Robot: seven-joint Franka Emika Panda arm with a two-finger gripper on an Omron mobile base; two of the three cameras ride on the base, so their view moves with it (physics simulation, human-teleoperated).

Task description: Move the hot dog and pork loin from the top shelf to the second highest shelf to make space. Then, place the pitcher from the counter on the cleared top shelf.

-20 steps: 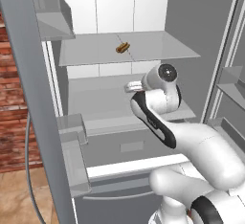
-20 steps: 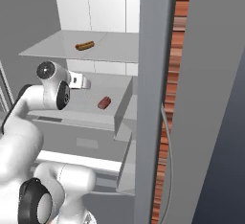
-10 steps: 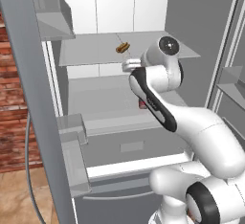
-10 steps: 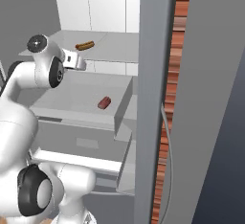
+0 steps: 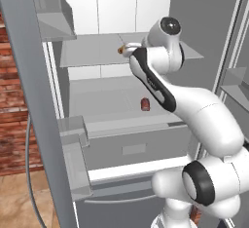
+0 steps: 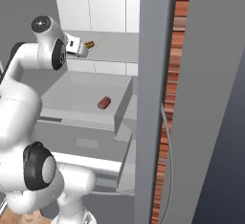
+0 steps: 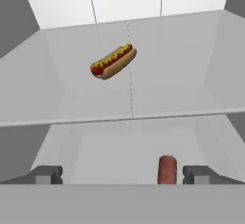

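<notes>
A: What can't you make out?

B: In the left base view the arm's wrist covers most of the hot dog (image 5: 121, 50); only its brown end sticks out past the wrist on the top shelf (image 5: 87, 51). The gripper (image 6: 84, 46) shows as a white hand in the right base view, but its fingers are too small there to read. In the hand view the fingertips (image 7: 46, 174) show just above a grey band.

A: And the claw itself?

B: Spread wide and empty; the two tips sit far apart in the hand view, with nothing between them.

A: What has changed since a second ago?

B: The arm has risen. The hand was down at the level of the second highest shelf (image 6: 76, 94); now it is level with the top shelf, just short of the hot dog.

A: Where do the foods lie, relative to that top shelf?

B: The hot dog lies on it, near the middle, long axis running diagonally in the hand view, its far end higher and to the right. The pork loin (image 6: 104, 103) lies on the shelf below, long axis pointing roughly front to back.
</notes>
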